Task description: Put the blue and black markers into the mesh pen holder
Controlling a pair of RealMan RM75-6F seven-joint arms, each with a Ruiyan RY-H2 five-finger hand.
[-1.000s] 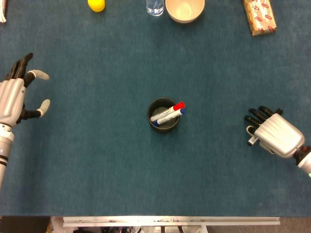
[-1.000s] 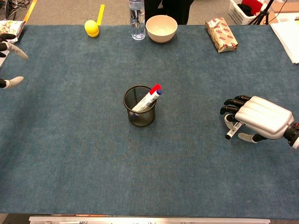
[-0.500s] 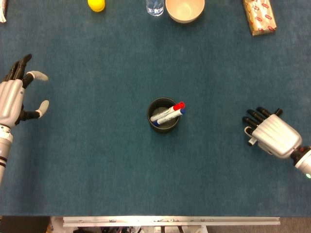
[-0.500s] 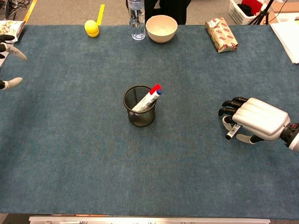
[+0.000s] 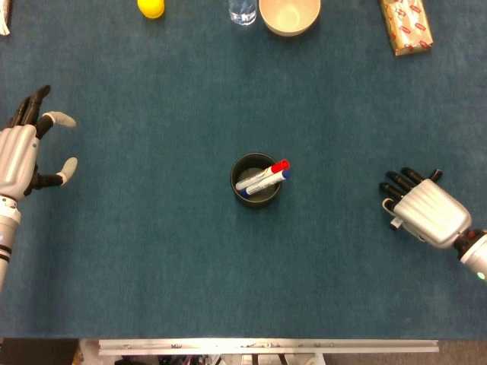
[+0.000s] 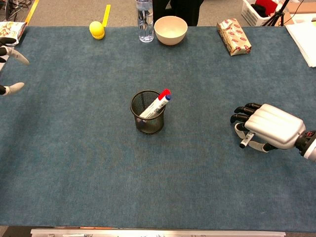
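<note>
Centrally on the blue surface (image 5: 152, 251) the mesh pen holder (image 6: 147, 118) is seen standing upright, with a blue marker (image 5: 265, 182) and a red-capped marker (image 5: 262, 176) leaning inside it, their caps resting against its right rim. At the right side of the scene the right hand (image 5: 424, 211) is held palm down low over the surface, well apart from the holder. Its fingers (image 6: 244, 111) are curled around a black marker (image 6: 245, 139), which is gripped beneath the palm; only the marker's near end, pale with a dark tip, is visible below the fingers in the chest view. Whether the marker touches the surface cannot be told. At the far left edge the left hand (image 5: 23, 152) is seen released, its fingers spread apart and nothing held in it; in the chest view only its fingertips (image 6: 15, 55) appear at the frame's edge. Along the far edge of the surface a yellow object (image 6: 97, 29), a clear bottle (image 6: 144, 19), a cream bowl (image 6: 171, 30) and a wrapped packet (image 6: 234, 36) are set, all well apart from the holder.
</note>
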